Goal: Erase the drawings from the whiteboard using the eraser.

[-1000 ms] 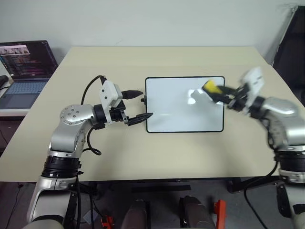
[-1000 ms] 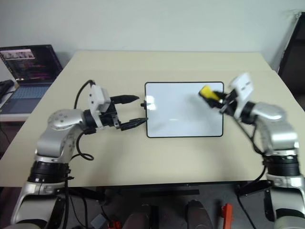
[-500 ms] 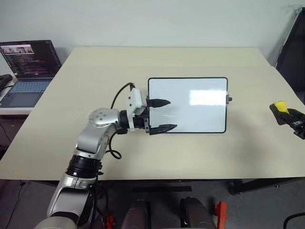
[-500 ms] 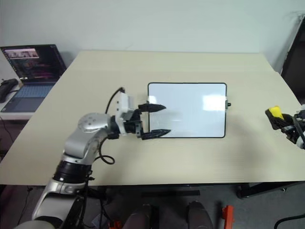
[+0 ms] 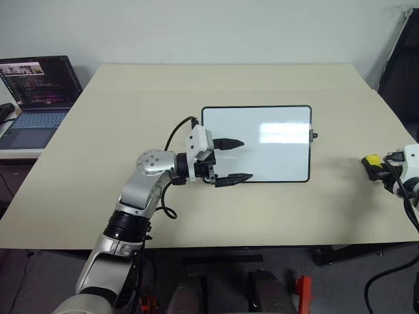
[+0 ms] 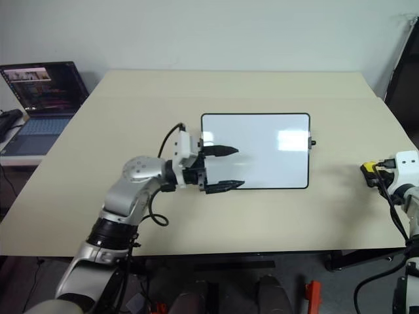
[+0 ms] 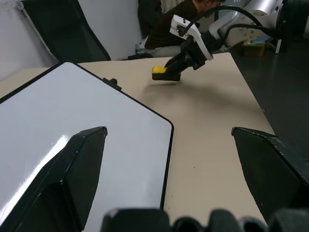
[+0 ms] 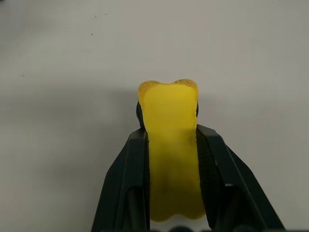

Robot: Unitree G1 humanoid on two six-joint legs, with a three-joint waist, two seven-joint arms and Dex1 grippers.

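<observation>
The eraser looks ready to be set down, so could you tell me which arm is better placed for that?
The right. Its tool is shut on the eraser low over the table, away from the whiteboard. The left tool is open at the board's edge.

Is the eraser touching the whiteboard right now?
Apart. The left eye view shows the eraser held in the right gripper, with bare table between it and the whiteboard.

The whiteboard (image 5: 262,157) looks glossy and smooth, with bright glare, inside a thin black plastic-looking frame. The worktop (image 5: 131,118) under it is matt beige and even. Between the matt black fingers (image 8: 120,183), the eraser (image 8: 171,145) looks like soft yellow foam, slightly pinched in at its sides.
</observation>
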